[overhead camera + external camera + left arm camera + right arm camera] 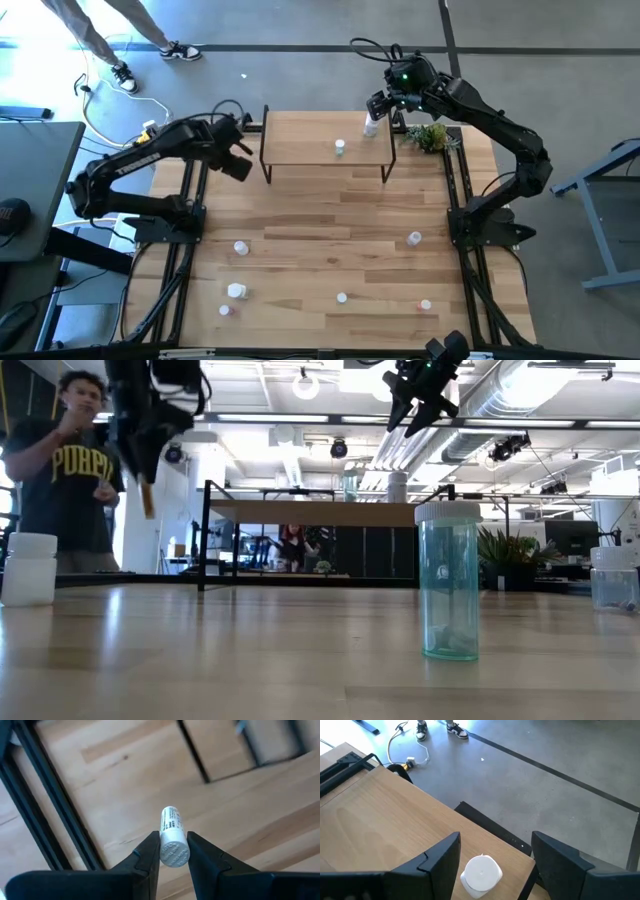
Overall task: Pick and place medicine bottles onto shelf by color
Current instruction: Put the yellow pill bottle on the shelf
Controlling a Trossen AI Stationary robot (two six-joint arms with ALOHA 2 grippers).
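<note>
Wooden slats of the big table [330, 230] stretch out toward me, with the shelf [300, 145] standing at its far end as my landmark. Just off the shelf's left end, the left gripper [172, 851] hangs in the air, pinched shut on a small white bottle [171, 836] whose long axis points forward between the fingers. The board lies to that gripper's right, so it is the nearer arm for that end. At the shelf's right end the right gripper [492, 857] hovers spread wide, holding nothing, directly over a white-capped bottle [481, 872] standing upright on the board. Another bottle [340, 147] stands mid-shelf.
</note>
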